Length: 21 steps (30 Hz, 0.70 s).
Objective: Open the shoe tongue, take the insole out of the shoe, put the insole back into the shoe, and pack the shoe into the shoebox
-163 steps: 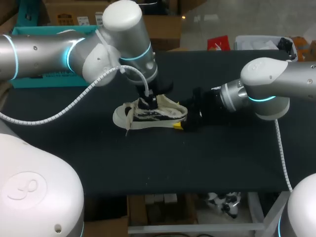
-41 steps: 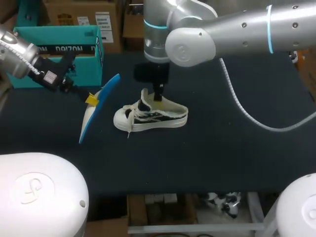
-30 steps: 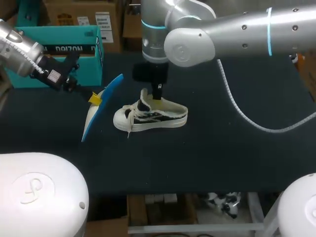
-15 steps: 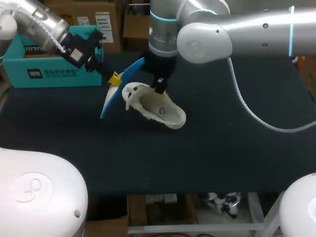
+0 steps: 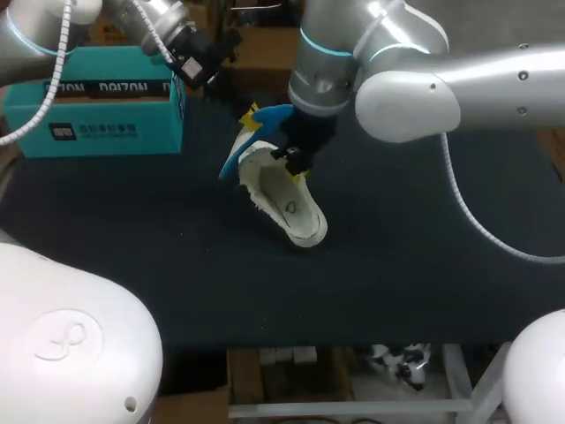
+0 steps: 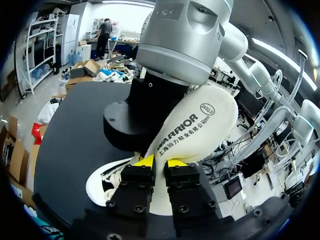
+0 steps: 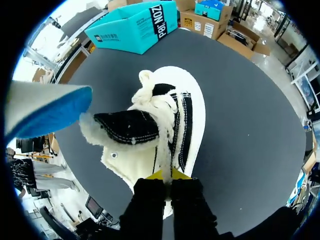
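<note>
The shoe [image 5: 287, 199] lies aslant at the upper middle of the head view, its length running from upper left to lower right. Our right gripper [image 7: 169, 175] has its yellow tips pinched together on the shoe's upper edge by the laces, with almost no gap between them. The black tongue stands folded out ahead of that grip. The insole [image 5: 265, 132], blue on one face and white on the other, hangs just above and to the left of the shoe. Our left gripper [image 6: 160, 161] clamps it around its middle, with the fingers close together. In the right wrist view the insole's free end lies just beside the tongue; we cannot tell whether the two touch. Half a second ago the insole and the left gripper stood further left in the head view, and both have since moved right and upward toward the right arm. The shoe has risen with the right gripper and turned steeper. A little over a second ago it stood level on its sole at the middle, with the insole well to its left. The teal shoebox [image 5: 97, 106] sits at the upper left, open, apart from the shoe. All rest on or over the dark table [image 5: 397, 265].
</note>
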Each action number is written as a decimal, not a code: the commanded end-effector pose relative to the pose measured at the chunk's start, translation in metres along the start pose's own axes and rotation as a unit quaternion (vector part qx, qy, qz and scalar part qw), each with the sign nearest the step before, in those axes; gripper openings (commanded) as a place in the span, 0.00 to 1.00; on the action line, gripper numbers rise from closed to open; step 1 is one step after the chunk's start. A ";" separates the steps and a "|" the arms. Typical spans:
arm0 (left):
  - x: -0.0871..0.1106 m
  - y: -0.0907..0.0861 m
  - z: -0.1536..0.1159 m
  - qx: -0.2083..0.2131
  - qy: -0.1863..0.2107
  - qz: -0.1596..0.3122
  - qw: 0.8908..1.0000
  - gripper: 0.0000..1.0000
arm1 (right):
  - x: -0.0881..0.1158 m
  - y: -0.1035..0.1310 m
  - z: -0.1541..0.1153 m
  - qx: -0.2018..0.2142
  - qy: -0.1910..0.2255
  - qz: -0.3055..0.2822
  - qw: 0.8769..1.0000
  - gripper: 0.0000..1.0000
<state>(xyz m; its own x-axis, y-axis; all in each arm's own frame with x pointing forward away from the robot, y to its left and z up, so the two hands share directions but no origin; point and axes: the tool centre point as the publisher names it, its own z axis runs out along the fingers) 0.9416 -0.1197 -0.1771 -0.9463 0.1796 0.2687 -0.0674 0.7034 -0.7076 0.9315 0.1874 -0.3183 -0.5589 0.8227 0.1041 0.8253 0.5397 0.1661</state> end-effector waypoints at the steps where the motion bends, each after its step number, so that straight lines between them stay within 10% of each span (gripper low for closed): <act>1: -0.019 -0.011 0.008 -0.011 0.136 0.011 0.991 0.00 | 0.003 -0.011 0.003 -0.088 0.000 0.029 0.996 0.00; 21: -0.031 0.001 0.019 -0.007 0.164 0.025 0.986 0.00 | -0.019 -0.027 0.020 -0.105 0.026 0.085 0.991 0.00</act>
<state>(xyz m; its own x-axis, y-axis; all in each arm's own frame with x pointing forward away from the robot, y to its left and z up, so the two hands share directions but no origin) 0.9600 -0.1393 -0.1956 -0.8704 0.3426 0.3536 -0.0125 0.7026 -0.7115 0.9240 0.1681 -0.3418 -0.4165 0.8908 0.1819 0.8902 0.3589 0.2806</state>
